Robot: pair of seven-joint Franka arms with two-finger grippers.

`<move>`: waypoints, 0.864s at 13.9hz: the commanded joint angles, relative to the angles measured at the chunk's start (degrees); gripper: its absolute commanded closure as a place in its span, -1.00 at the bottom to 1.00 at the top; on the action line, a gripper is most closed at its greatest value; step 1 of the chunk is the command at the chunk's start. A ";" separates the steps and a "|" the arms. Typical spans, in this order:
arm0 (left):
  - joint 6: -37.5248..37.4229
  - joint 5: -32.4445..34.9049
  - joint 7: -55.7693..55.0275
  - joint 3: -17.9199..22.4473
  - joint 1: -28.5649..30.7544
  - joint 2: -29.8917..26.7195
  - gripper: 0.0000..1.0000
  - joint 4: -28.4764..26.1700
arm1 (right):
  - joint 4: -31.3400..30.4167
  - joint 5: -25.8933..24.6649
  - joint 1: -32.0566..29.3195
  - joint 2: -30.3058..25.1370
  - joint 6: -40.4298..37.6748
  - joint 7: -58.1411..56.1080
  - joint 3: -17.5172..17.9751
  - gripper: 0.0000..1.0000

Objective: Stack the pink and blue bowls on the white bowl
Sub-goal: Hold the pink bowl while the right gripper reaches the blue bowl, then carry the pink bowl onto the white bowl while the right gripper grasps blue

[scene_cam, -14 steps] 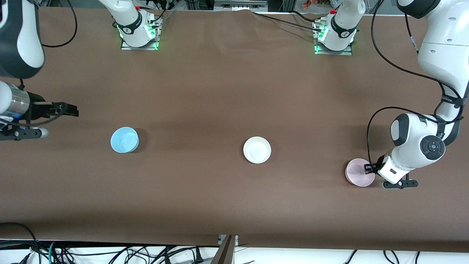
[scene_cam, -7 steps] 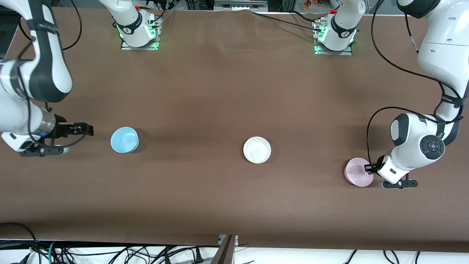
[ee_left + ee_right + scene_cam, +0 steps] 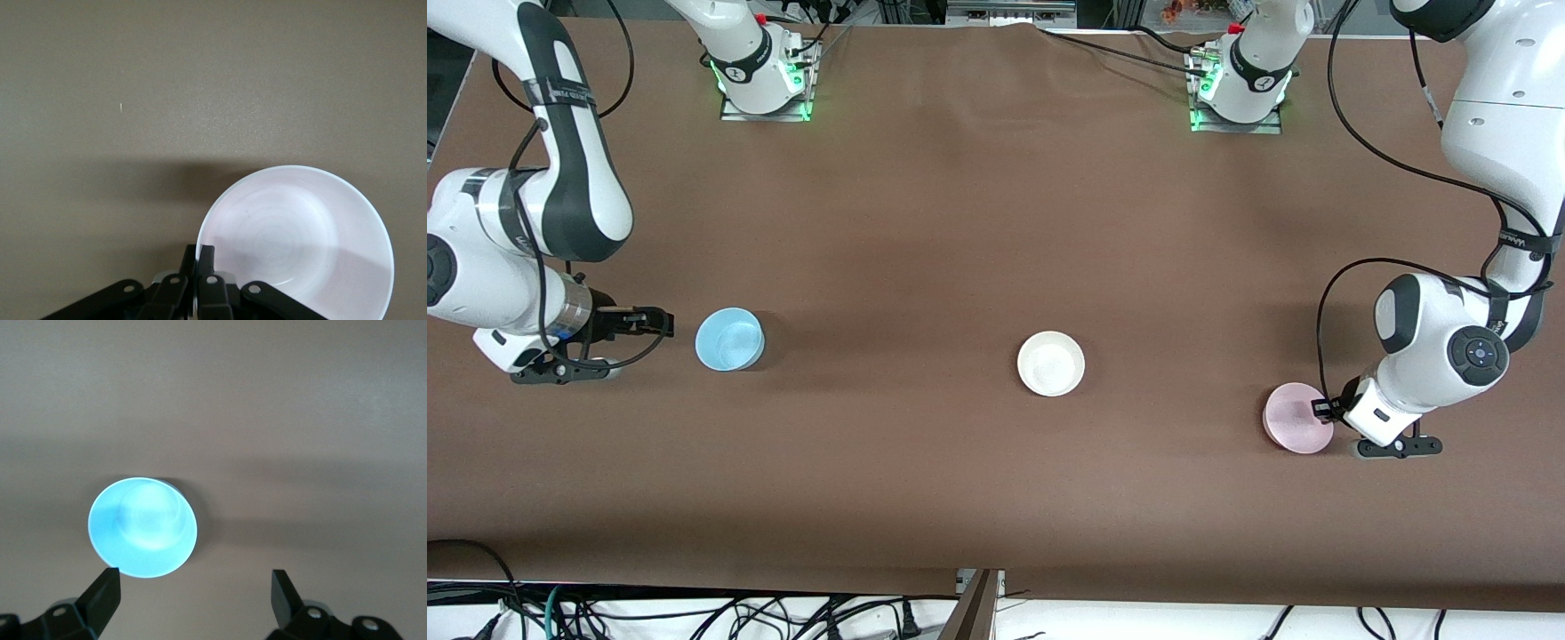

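Observation:
The light blue bowl (image 3: 729, 339) stands toward the right arm's end of the table. My right gripper (image 3: 656, 322) is open and empty just beside it, on the side toward that end, and not touching it. In the right wrist view the blue bowl (image 3: 143, 527) lies just ahead of one finger of the open right gripper (image 3: 193, 587). The white bowl (image 3: 1051, 363) stands mid-table. The pale pink bowl (image 3: 1296, 418) is toward the left arm's end. My left gripper (image 3: 1319, 409) is shut on its rim. The left wrist view shows the left gripper (image 3: 199, 253) pinching the pink bowl (image 3: 297, 240).
The brown table (image 3: 960, 222) carries only the three bowls. Both arm bases (image 3: 765, 80) stand along its edge farthest from the front camera. Cables hang past the nearest edge (image 3: 694, 613).
My right arm has swung in from the table's end and brought its open gripper close to the blue bowl. The left gripper and the pink bowl have barely moved.

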 commanded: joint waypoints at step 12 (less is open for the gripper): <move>-5.38 0.88 -34.20 -12.19 -6.38 -5.19 1.00 -0.24 | -9.65 5.74 -2.00 5.64 20.07 0.42 0.12 -1.00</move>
